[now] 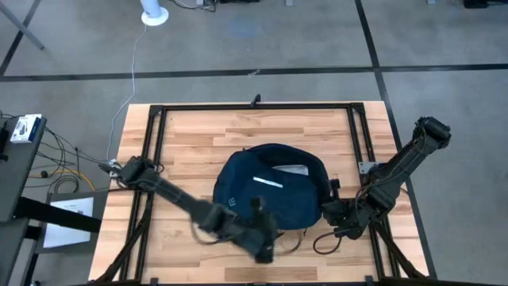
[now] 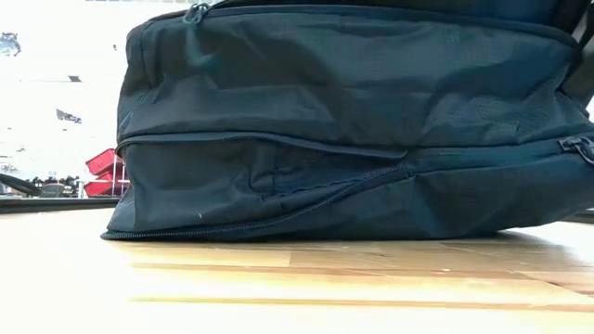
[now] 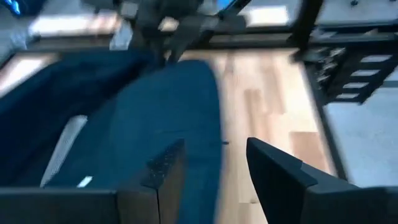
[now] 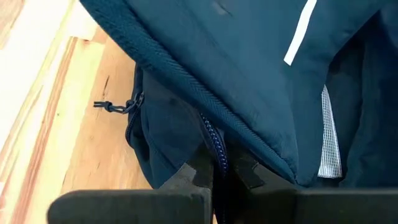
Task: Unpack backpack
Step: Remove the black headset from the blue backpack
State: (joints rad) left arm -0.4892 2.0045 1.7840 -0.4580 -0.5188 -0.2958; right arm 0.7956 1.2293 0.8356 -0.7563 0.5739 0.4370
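The dark navy backpack (image 1: 270, 189) lies flat on its underside in the middle of the wooden table, a short white stripe (image 1: 267, 182) on top. In the low view the backpack (image 2: 353, 121) fills most of the picture. My right gripper (image 4: 215, 177) is at the backpack's right near corner and is shut on its zipper edge. My left gripper (image 3: 214, 171) hovers open by the backpack's near edge, one finger (image 3: 166, 169) over the navy fabric (image 3: 124, 124), the other finger over bare wood. Whether that finger touches the fabric, I cannot tell. My right gripper pinches the backpack's zipper track (image 4: 214, 144) between its two fingers, at the edge of the top flap by the bag's right near corner. The fingers come from the table's right side. The flap (image 4: 236, 68) stands a little raised above the compartment; the bag's underside stays on the table.
A black metal frame (image 1: 254, 106) runs round the tabletop. A loose dark strap or cord (image 1: 324, 241) loops on the wood near the right gripper. A zipper pull cord (image 4: 117, 106) hangs from the bag's side. Something pale shows in the bag's opening (image 1: 290, 169). Bare wood lies at the far side.
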